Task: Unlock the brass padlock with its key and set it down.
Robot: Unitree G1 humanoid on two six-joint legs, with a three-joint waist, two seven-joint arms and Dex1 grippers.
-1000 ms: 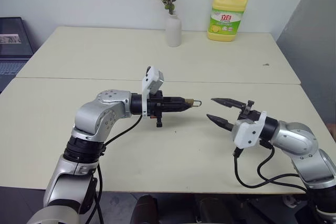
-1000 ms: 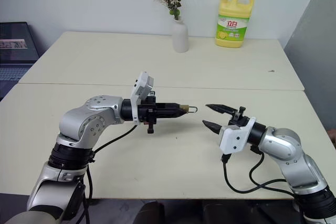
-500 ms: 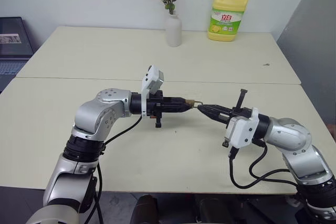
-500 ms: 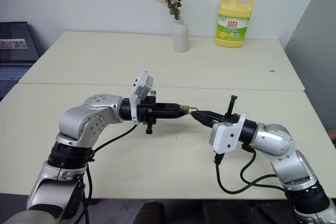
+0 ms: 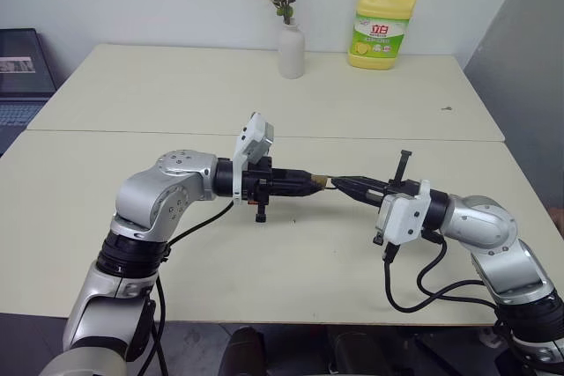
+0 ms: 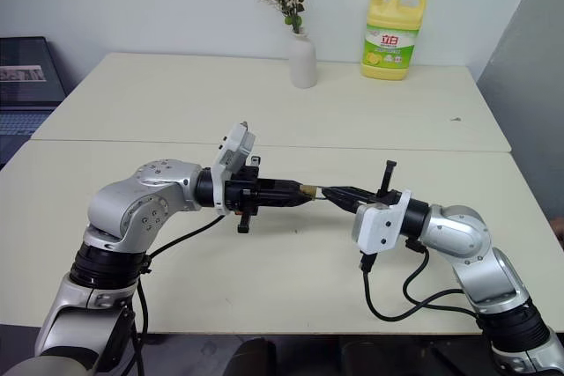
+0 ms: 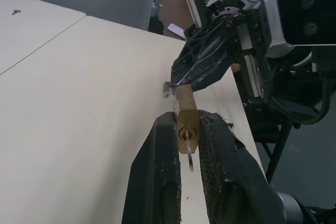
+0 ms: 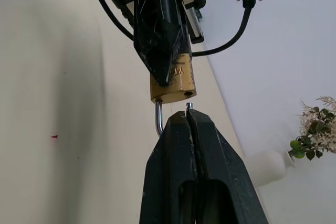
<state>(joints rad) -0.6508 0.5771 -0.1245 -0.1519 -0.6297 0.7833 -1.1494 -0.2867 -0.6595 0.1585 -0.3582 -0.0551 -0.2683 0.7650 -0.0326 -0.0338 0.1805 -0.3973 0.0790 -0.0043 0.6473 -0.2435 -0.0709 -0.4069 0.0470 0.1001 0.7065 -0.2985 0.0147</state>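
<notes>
Gold-brass padlock [image 8: 173, 83], black fingers [image 8: 178, 166], perhaps silvery key [image 7: 188, 156]

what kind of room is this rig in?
Probably an office or lab room: plain cream tables pushed together, a laptop beside them, a vase of dried flowers and a detergent bottle against a bare wall.

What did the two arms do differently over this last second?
The right tool swung in from the right, its fingers closing, and now pinches the silver shackle of the brass padlock. The left tool kept gripping the padlock body, key still in its keyhole.
</notes>
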